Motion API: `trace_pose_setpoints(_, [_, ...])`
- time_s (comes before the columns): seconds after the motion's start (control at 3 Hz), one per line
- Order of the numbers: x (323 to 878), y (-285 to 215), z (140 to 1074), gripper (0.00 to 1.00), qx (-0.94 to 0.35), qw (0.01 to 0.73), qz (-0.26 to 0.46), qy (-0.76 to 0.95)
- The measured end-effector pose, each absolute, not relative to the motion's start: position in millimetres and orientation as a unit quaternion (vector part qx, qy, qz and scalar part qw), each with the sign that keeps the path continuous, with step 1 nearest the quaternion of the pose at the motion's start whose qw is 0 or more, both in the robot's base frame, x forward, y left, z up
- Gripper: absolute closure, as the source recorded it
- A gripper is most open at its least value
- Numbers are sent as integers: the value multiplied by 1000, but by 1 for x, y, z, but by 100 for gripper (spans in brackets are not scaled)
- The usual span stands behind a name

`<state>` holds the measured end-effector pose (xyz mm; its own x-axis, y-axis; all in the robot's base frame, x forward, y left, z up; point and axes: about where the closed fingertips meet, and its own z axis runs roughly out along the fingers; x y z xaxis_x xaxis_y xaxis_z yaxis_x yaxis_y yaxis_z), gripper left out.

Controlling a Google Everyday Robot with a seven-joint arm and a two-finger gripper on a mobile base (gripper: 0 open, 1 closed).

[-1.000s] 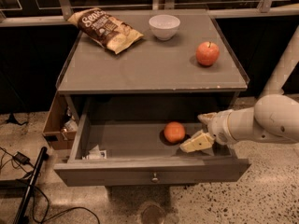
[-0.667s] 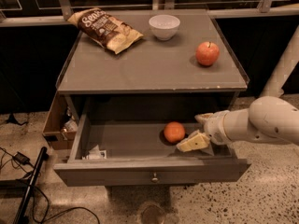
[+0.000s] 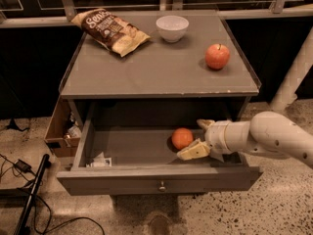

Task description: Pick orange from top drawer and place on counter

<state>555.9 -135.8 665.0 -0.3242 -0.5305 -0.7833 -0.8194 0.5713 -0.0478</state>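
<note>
The orange point(image 3: 182, 138) lies on the floor of the open top drawer point(image 3: 122, 181), right of its middle. My gripper point(image 3: 198, 137) reaches into the drawer from the right, level with the orange and just to its right. It is open, with one cream finger point(image 3: 192, 151) in front of the orange and the other behind it. The fingers stand at the orange's right side and do not close on it. The counter point(image 3: 156, 72) is the grey top above the drawer.
On the counter are a red apple point(image 3: 217, 56) at the right, a white bowl point(image 3: 172, 27) at the back and a chip bag point(image 3: 110, 31) at the back left. A white packet point(image 3: 100, 160) lies in the drawer's left front corner. A cardboard box point(image 3: 61, 129) stands left of the cabinet.
My gripper has moved a little to the left inside the drawer, closer to the orange. The orange has not moved.
</note>
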Motion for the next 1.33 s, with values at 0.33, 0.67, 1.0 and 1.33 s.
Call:
trace_pose_setpoints(0.33, [564, -130, 648, 19, -437, 401, 186, 783])
trace_pose_setpoints(0.67, [581, -128, 621, 18, -448, 398, 179, 780])
trace_pose_setpoints(1.0, [590, -124, 613, 18, -445, 401, 179, 780])
trace_pose_setpoints(1.33, [598, -118, 611, 36, -442, 408, 181, 778])
